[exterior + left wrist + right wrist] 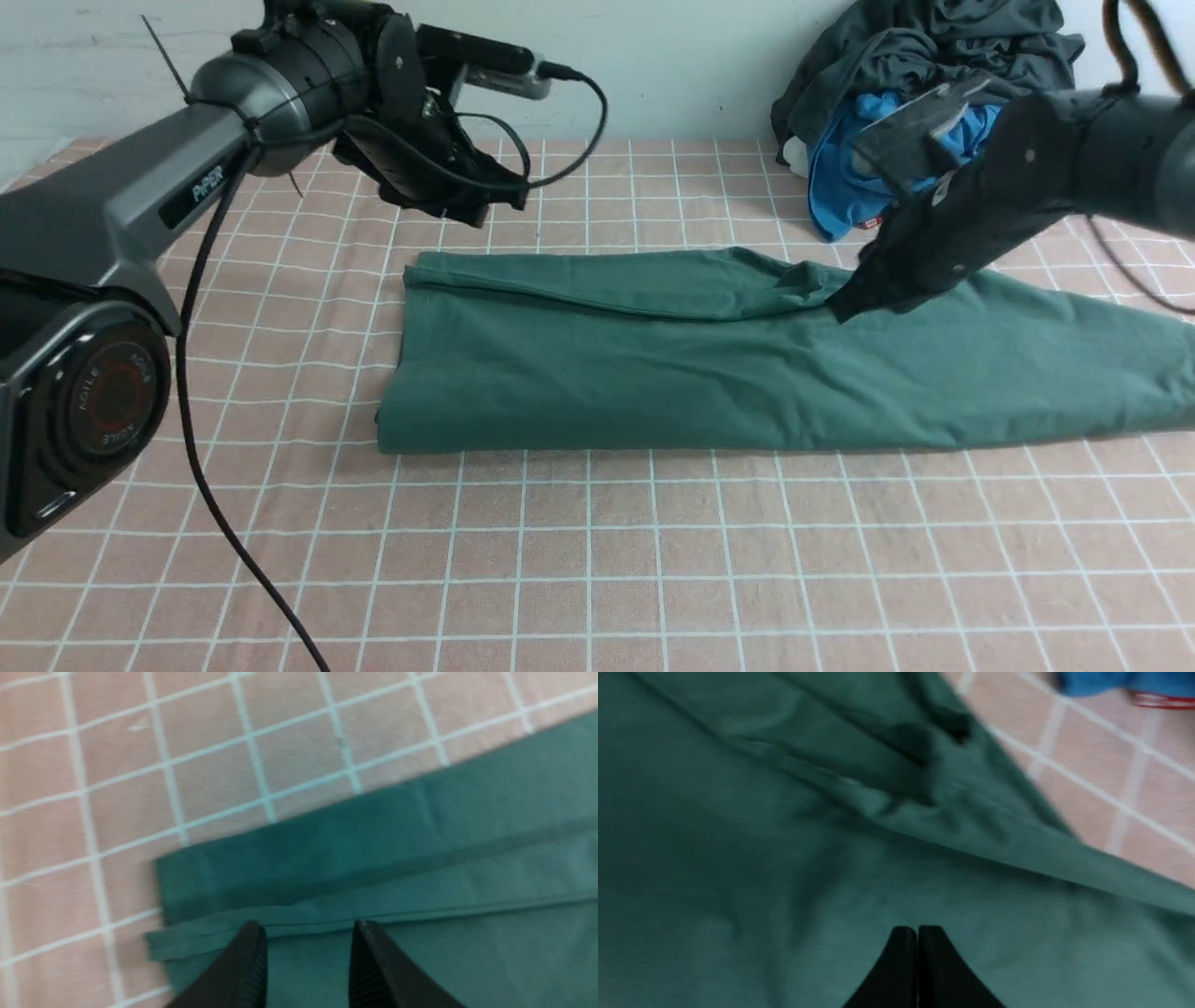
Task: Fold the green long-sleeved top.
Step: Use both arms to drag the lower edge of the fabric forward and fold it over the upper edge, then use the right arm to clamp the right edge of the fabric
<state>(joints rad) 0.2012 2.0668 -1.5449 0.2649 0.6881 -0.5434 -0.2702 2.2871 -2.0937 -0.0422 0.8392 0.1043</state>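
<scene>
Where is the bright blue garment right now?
In the front view, the bright blue cloth garment lies at the far right of the grid-patterned tabletop, beneath the dark grey-black fabric garment and beyond the green long-sleeved top.

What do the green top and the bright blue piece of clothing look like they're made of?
The green top: probably matte cotton knit, since it shows soft creases and no shine. The blue garment: some soft, bunched fabric; its exact fibre I can't tell.
</scene>
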